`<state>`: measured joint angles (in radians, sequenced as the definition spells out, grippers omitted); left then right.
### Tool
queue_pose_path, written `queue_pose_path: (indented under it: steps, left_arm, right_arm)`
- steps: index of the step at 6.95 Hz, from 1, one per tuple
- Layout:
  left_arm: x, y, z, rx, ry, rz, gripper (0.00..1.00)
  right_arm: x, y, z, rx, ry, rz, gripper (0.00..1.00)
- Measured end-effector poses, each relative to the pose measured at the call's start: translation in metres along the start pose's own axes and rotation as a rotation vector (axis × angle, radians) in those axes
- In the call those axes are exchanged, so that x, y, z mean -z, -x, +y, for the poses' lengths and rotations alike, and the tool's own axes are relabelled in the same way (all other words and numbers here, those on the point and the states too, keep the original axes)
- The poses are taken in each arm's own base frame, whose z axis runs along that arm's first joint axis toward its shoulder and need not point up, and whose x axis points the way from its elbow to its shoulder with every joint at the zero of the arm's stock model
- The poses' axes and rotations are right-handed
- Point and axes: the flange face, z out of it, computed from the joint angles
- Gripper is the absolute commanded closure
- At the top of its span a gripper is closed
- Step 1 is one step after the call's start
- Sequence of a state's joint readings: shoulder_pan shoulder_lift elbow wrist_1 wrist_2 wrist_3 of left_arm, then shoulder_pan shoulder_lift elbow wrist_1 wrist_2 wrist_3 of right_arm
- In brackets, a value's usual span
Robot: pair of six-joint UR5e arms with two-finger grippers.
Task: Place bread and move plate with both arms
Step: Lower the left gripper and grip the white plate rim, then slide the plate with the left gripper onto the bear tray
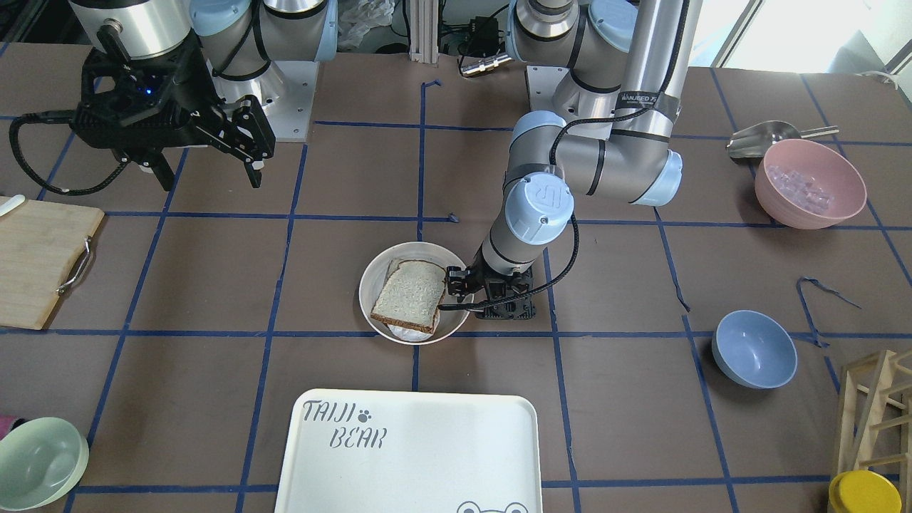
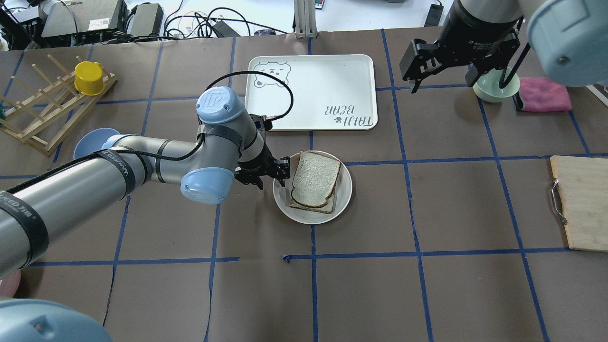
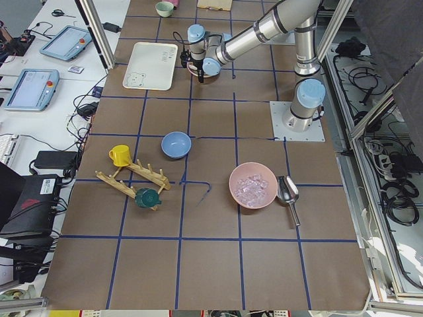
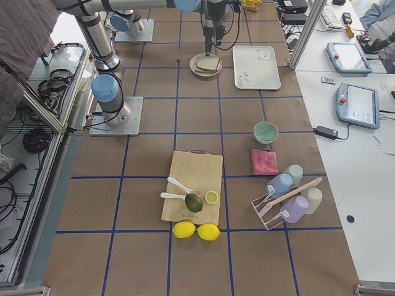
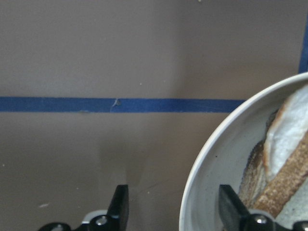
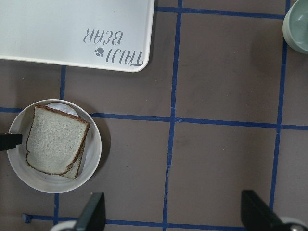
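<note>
From the front, my left fingers sit low at the plate, astride its rim on my left side, with the bread lying inside. The tray lies near the plate and a blue bowl well apart. My right fingers hang spread above the table, near a board

From overhead, the bread covers most of the plate; my right fingers hover by a green bowl and a cloth

My left wrist view shows my fingers spread, one outside the rim, one inside near the crust, pinching nothing

My right wrist view shows fingers wide apart, with the plate, bread and tray corner below
</note>
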<state>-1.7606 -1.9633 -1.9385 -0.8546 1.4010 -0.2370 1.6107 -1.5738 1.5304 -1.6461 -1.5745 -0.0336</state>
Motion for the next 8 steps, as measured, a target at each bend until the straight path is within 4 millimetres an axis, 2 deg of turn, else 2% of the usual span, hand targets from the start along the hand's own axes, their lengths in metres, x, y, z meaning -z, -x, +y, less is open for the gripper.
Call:
queue_pose_path:
  steps: [1,5,7,8]
  left_arm:
    - [-0.002,-0.002,0.001,0.006,0.003,0.0,1.0]
    - [0.003,-0.007,0.001,0.041,-0.003,0.007,1.0]
    - [0.027,-0.012,-0.007,0.064,0.001,0.054,1.0]
    - [0.048,-0.015,-0.018,0.082,0.007,0.065,1.0]
  right_arm:
    - [-0.001,0.0,0.0,0.001,0.001,0.0,0.0]
    - [-0.002,0.001,0.0,0.006,0.003,0.0,0.0]
    - [-0.002,0.001,0.0,0.006,0.004,0.002,0.0]
    - [-0.002,0.001,0.0,0.006,0.005,0.002,0.0]
